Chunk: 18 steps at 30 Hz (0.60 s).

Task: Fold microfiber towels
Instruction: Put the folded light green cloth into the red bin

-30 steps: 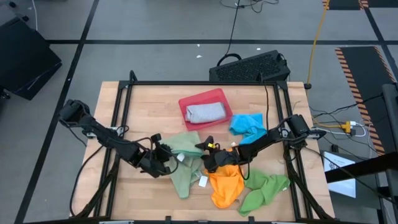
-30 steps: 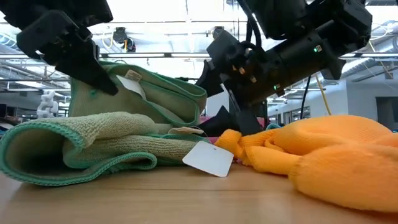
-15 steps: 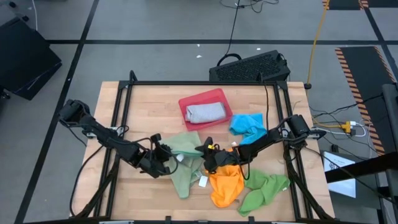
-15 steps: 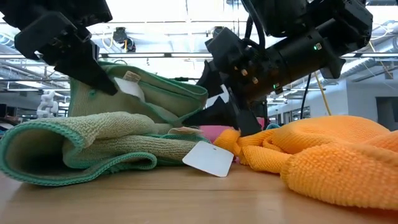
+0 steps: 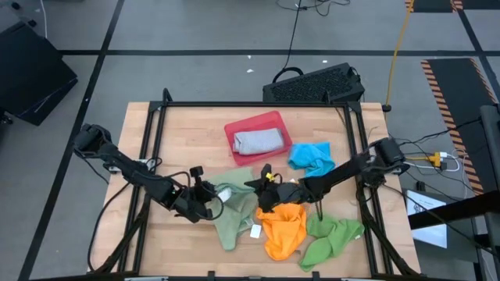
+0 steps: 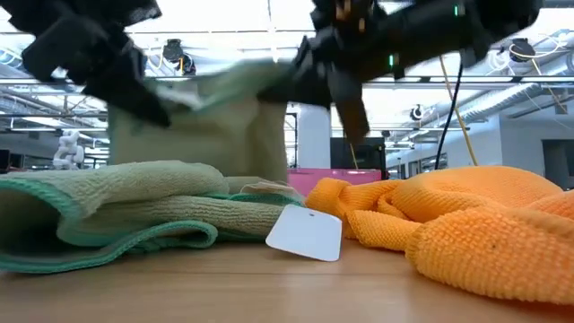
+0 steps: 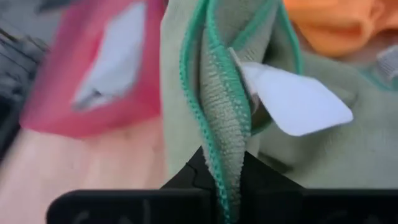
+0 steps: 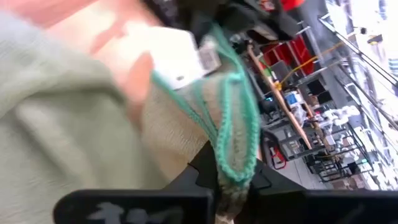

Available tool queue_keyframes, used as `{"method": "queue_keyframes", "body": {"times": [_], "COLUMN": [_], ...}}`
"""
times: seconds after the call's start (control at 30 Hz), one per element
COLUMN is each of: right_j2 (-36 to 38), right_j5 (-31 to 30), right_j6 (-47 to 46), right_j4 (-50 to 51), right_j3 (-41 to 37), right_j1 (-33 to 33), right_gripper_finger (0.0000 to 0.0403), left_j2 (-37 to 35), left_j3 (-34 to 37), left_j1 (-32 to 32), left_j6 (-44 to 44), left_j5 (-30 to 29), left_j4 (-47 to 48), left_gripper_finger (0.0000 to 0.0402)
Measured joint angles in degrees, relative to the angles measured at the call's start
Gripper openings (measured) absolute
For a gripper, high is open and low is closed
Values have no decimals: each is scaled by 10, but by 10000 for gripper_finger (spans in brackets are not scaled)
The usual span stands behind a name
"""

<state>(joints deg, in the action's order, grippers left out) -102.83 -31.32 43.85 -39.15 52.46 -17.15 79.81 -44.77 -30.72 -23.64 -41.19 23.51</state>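
**Sage Green Towel Held at Two Edges**

The left pincer (image 5: pixel 209 204) is clamped on the teal-stitched edge of a sage green towel (image 5: pixel 234 209) at mid-desk. The right pincer (image 5: pixel 264 193) is clamped on another edge of the same towel (its white tag (image 7: pixel 292 99) hangs beside the left grip). The towel's lower part rests on the desk (image 5: pixel 187 140). An orange towel (image 5: pixel 285 230) lies just beside it, a bright green towel (image 5: pixel 332 238) further right, a bright blue towel (image 5: pixel 311 156) behind. A grey-blue towel (image 5: pixel 258 140) lies folded in the red tray (image 5: pixel 234 129).
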Motion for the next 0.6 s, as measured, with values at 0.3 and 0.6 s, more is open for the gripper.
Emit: {"method": "queue_keyframes", "body": {"times": [0.3,0.6], "right_j2": [160,268], "right_j5": [22,149], "right_j6": [-13,-45], "right_j4": [121,197], "right_j3": [0,0], "right_j1": [52,190], "right_gripper_finger": [3,3], "left_j2": [-101,-133], "left_j3": [-35,-35], "left_j1": [27,196], "left_j6": [233,455], "left_j5": [-75,15], "left_j4": [-58,-222], "left_gripper_finger": [16,17]}}
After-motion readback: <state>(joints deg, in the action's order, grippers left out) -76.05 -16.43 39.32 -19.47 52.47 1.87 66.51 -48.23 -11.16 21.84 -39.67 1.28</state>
